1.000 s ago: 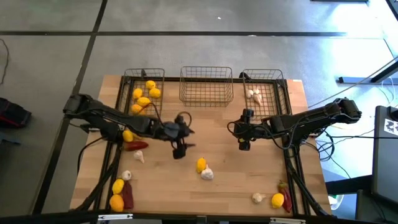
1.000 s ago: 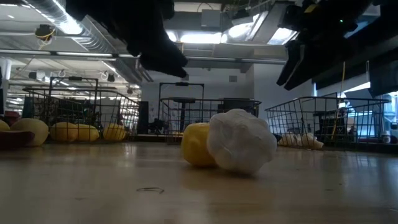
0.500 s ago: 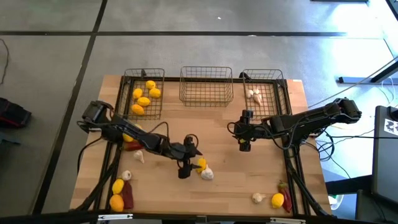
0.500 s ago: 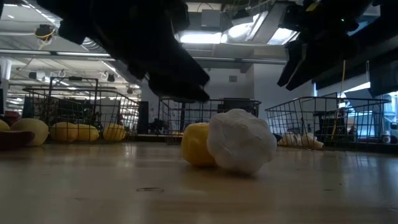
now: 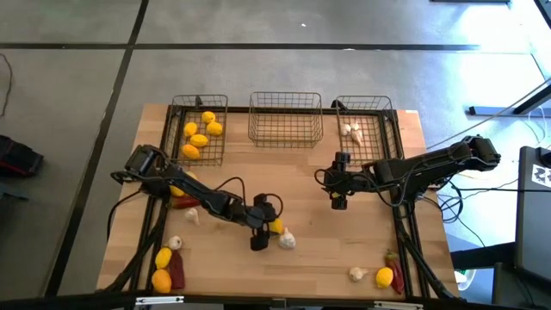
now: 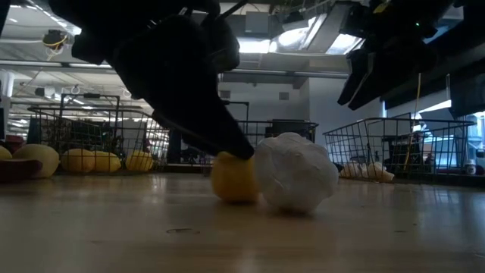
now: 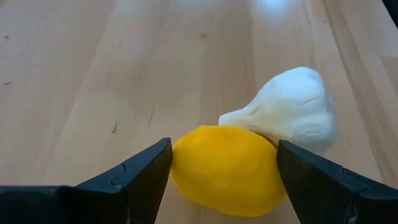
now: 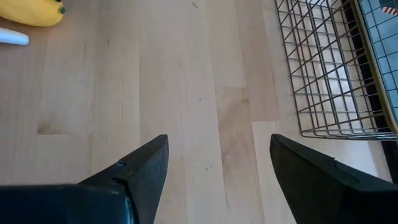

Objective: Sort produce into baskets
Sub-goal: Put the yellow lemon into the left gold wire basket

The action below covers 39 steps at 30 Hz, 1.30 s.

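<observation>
**Left gripper straddling the centre lemon**

I'm seeing the lemon [image 7: 225,168] lying mid-table, touching a garlic bulb [image 7: 287,118] at its 4 o'clock. My left gripper [image 5: 261,226] is spread wide, one finger at each side of the lemon, not yet pinching it. Bare wood is lying open toward 12 o'clock. A second ago this gripper was hovering farther toward 10 o'clock. My right gripper [image 5: 338,182] is waiting open near the right basket [image 5: 387,116], unmoved.
</observation>
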### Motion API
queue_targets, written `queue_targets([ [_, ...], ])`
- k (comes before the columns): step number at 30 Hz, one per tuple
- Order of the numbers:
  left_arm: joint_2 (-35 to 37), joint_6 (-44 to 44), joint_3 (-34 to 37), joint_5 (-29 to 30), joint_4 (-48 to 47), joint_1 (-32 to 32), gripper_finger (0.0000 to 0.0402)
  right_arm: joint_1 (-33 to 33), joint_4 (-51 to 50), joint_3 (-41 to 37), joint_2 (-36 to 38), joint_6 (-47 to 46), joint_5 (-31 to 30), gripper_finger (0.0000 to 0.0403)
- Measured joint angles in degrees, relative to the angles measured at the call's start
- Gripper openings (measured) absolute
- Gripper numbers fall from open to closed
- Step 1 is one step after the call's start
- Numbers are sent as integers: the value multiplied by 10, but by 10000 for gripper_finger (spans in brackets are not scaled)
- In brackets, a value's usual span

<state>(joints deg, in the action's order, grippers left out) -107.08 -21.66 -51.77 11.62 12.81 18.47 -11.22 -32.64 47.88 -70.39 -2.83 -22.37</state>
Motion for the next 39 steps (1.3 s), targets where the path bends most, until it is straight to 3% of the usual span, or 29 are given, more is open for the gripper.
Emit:
queue_targets([
  [12, 53, 1, 3, 0, -40, 0, 283, 0, 1, 0, 0, 1, 1, 276],
  [21, 72, -134, 3, 1, -71, 37, 283, 0, 0, 0, 0, 1, 1, 276],
  [27, 72, -168, 3, 91, -104, 63, 282, 0, 1, 0, 0, 1, 1, 276],
  [39, 29, -233, 2, 128, -87, 74, 282, 0, 3, 0, 0, 3, 1, 276],
])
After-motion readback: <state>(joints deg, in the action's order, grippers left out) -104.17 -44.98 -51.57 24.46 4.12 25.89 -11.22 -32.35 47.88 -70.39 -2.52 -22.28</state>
